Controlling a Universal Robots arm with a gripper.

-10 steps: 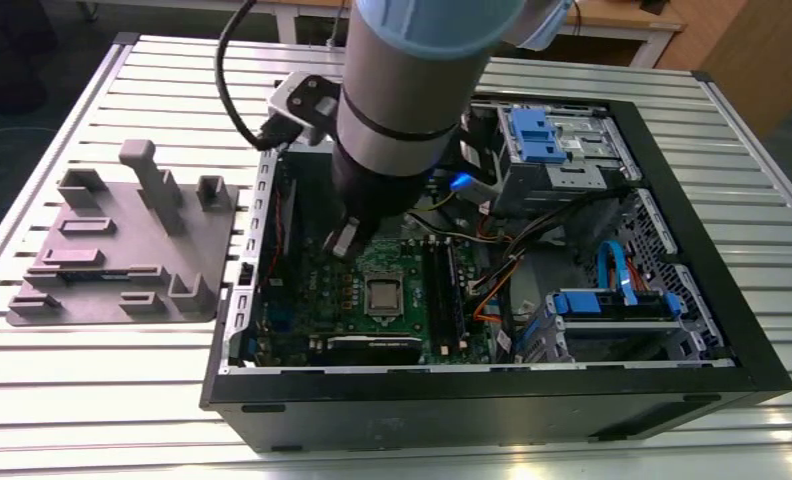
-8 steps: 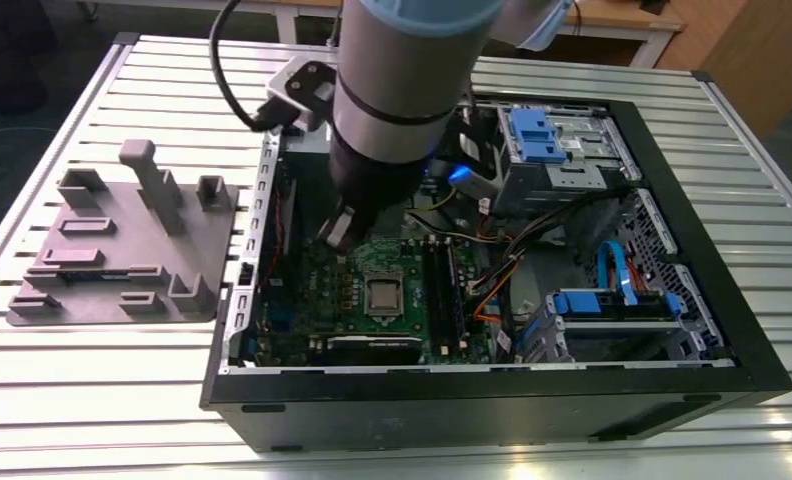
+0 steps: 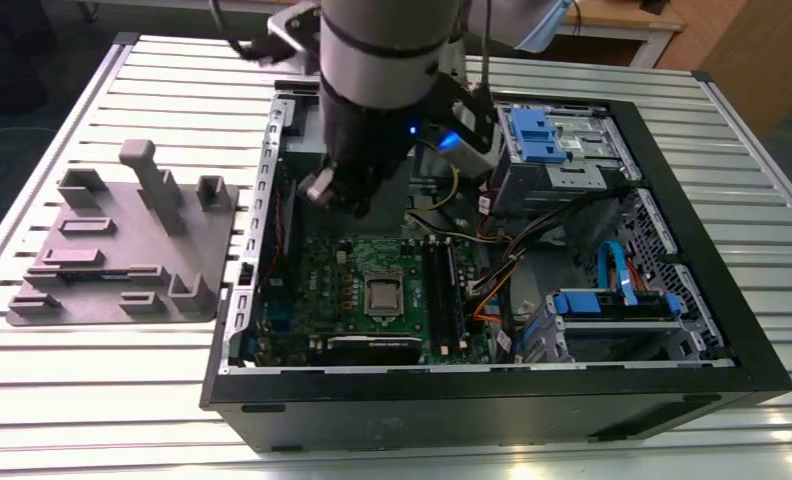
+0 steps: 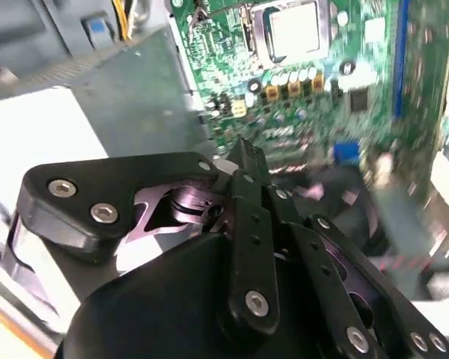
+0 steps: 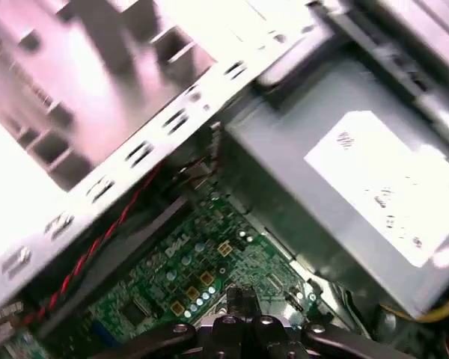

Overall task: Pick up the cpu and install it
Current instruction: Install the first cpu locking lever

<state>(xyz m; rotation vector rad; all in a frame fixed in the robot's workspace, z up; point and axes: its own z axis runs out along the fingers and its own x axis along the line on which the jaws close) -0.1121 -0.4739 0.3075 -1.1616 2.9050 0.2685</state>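
Exterior view: one open computer case lies on a slatted metal table, with one grey moulded fixture beside it toward the exterior view's left. One arm reaches down into the case; its gripper hangs above the upper part of the one green motherboard, over the grey power supply box. One cpu sits in the socket frame at the board's middle, well apart from the gripper. Two blue drive brackets show toward the exterior view's right. The fingertips are hidden behind the arm's own body here. Second wrist view: the black finger linkage fills the foreground, its tips drawn together with nothing between them — the jaws appear closed and empty. The cpu lies beyond in its socket, partly cut off at the picture's edge. First wrist view: the motherboard, one red cable and the power supply box show; the fingertips are blurred — hard to judge.
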